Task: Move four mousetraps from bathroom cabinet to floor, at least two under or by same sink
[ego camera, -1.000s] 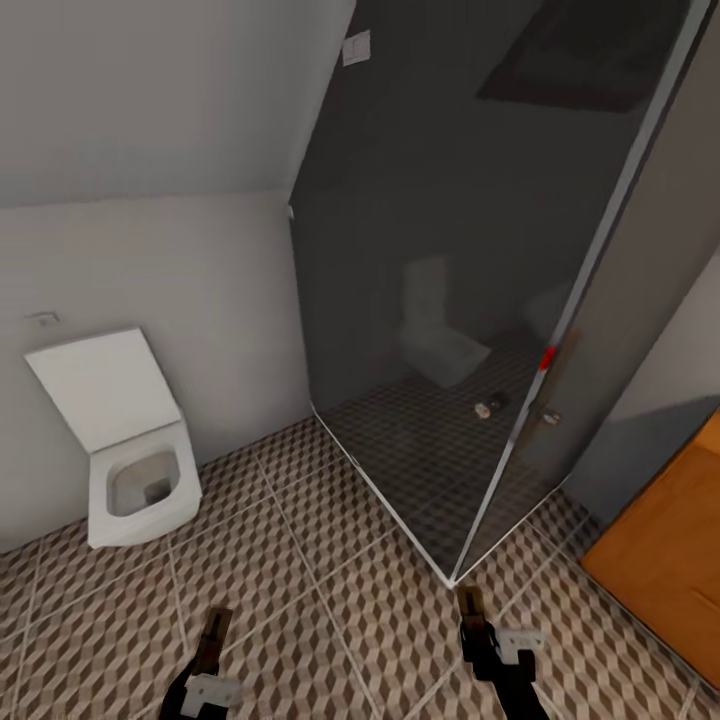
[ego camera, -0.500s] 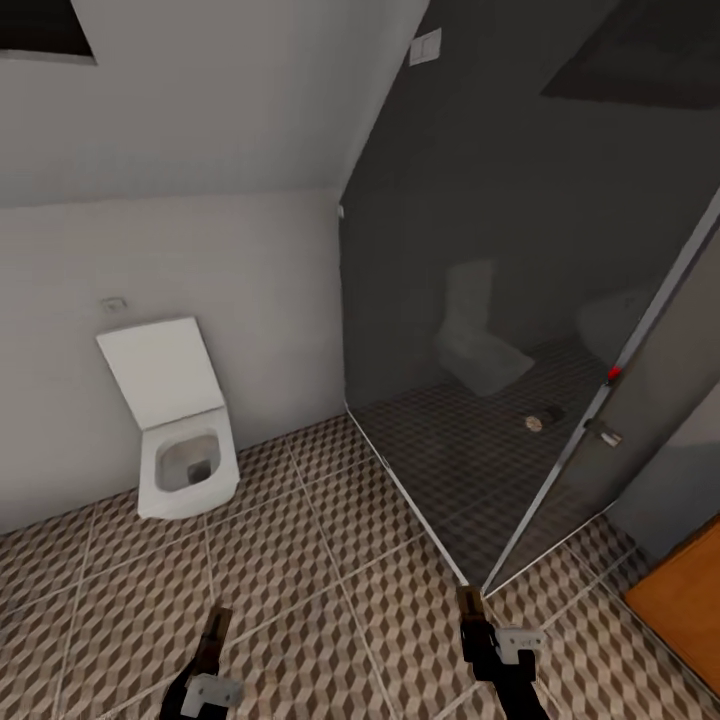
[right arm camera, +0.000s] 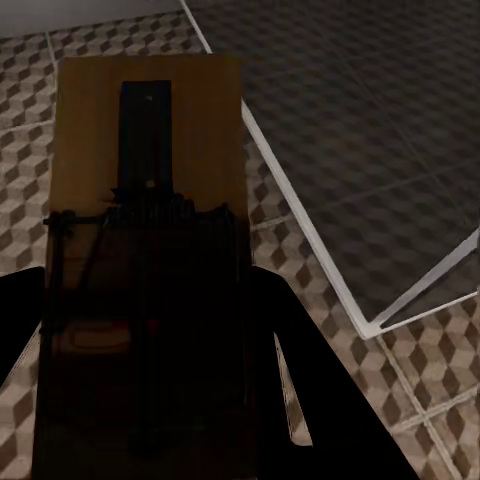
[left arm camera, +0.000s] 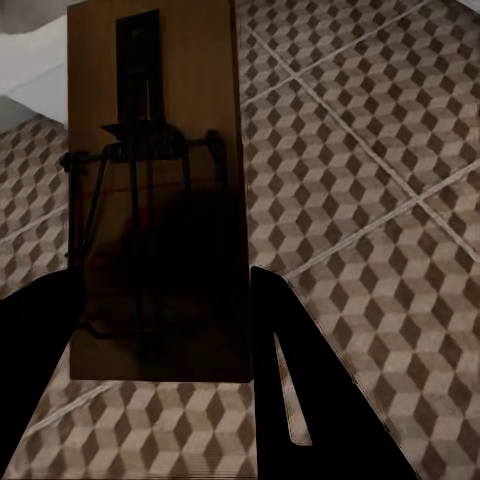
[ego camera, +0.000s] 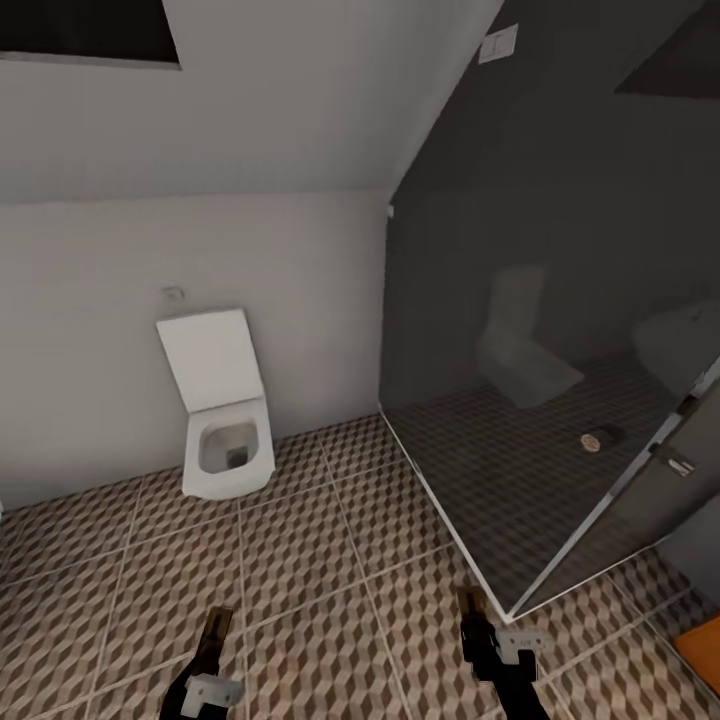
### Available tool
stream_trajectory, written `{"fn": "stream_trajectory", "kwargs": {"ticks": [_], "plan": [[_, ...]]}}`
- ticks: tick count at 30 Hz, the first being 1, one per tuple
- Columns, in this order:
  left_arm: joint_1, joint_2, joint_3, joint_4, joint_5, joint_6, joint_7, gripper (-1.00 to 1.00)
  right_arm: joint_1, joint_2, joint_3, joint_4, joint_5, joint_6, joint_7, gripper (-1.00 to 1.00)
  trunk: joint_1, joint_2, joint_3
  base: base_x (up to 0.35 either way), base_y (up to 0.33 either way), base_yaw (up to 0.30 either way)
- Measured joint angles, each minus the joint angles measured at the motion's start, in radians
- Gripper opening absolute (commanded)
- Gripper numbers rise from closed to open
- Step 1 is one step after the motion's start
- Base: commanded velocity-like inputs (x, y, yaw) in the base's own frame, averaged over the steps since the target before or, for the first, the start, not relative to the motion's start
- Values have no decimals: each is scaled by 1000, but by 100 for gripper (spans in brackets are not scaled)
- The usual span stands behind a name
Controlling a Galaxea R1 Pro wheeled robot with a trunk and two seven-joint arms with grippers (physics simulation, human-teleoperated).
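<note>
Fingers [left arm camera: 300, 400] of the left gripper [ego camera: 212, 640], matte black wedges, clamp the long edges of one mousetrap [left arm camera: 155, 190], a flat brown wooden board carrying a dark metal plate and thin bent wire. Seen from the right wrist, the right gripper [ego camera: 474, 618] grips a second mousetrap [right arm camera: 145, 260] the same way, its black fingers [right arm camera: 300, 390] pressed against both sides of the smooth rectangular wood, which holds a coiled wire spring across its middle.

Both traps hang above the bathroom floor [ego camera: 330, 560], whose large square tiles are printed with a brown, beige and white cube pattern between pale grout lines. From the head camera the traps show as narrow brown strips sticking forward from each gripper.

Ahead to the left stands a white toilet [ego camera: 222, 420], boxy and square-edged, with its flat lid raised against the pale wall. To the right rises a dark glass shower enclosure [ego camera: 540, 380] with a thin metal frame; its glossy pane reflects the toilet faintly. At the lower right corner a sliver of orange-brown wood [ego camera: 700, 655] is visible.
</note>
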Motion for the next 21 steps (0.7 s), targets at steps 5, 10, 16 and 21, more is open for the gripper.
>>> {"fn": "stream_trajectory", "kwargs": {"ticks": [5,10,16,21], "plan": [[0,0,0,0,0,0,0,-100,0,0,0,0,0,0,0,-100,0,0,0,0,0,271],[0,0,0,0,0,0,0,-100,0,0,0,0,0,0,0,-100,0,0,0,0,0,271],[0,0,0,0,0,0,0,-100,0,0,0,0,0,0,0,-100,0,0,0,0,0,271],[0,0,0,0,0,0,0,-100,0,1,0,0,0,0,0,-100,0,0,0,0,0,271]]}}
